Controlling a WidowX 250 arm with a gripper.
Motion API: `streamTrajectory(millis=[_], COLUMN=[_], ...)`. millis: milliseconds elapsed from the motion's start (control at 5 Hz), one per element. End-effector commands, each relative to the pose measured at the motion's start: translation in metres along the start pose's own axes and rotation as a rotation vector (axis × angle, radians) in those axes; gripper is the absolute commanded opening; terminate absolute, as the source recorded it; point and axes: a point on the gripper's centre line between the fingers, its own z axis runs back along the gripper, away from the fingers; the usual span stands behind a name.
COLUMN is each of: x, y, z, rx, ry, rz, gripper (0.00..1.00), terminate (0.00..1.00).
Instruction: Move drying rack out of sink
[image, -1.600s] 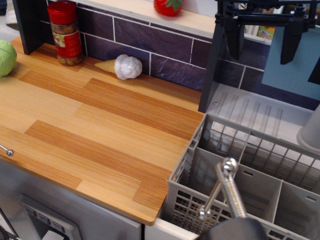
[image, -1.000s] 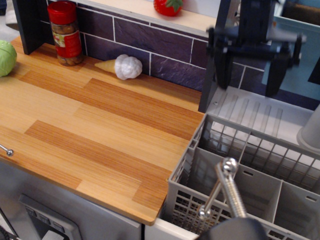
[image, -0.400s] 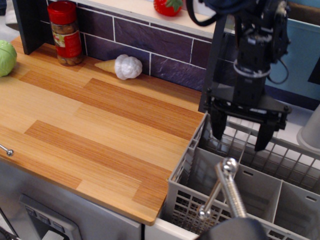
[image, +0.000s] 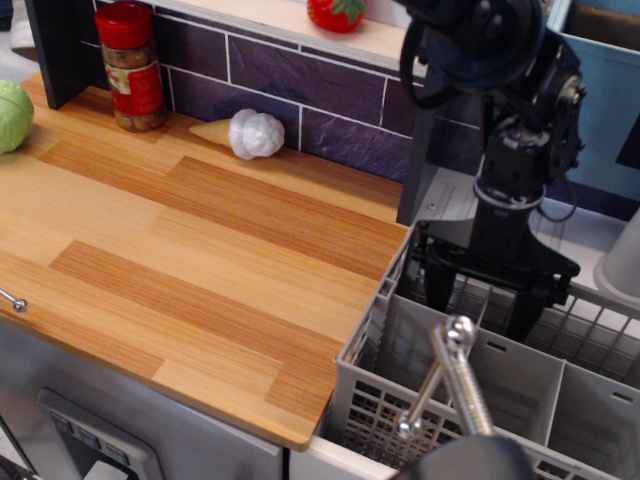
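The drying rack (image: 520, 385) is a light-grey lattice basket with inner dividers, sitting in the sink at the lower right; the basin itself is hidden under it. Only the sink unit's ribbed drainboard (image: 450, 205) shows behind. My black gripper (image: 482, 305) hangs straight down over the rack's far wall. It is open, its two fingers (image: 437, 288) spread wide and dipping inside the rack just in front of the far lattice wall. It holds nothing.
A chrome faucet (image: 455, 385) rises in front of the rack at the bottom. The wooden countertop (image: 190, 250) lies to the left, with a red-lidded jar (image: 133, 68), an ice-cream cone toy (image: 245, 133) and a green cabbage (image: 12, 115). A grey cup (image: 622, 260) stands at the right edge.
The gripper has come down from high above the drainboard to the rack's far wall, staying open. The rack has not moved.
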Motion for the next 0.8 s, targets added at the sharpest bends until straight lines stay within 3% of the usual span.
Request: streamTrajectory(millis=[0,600], x=[0.006,0.015], y=[-0.002,-0.001], z=[0.006,0.032], rx=[0.015,0.015], ry=[-0.073,-0.077], rz=[0.028,0.022], gripper=[0.0,0.0], terminate=[0.0,0.0])
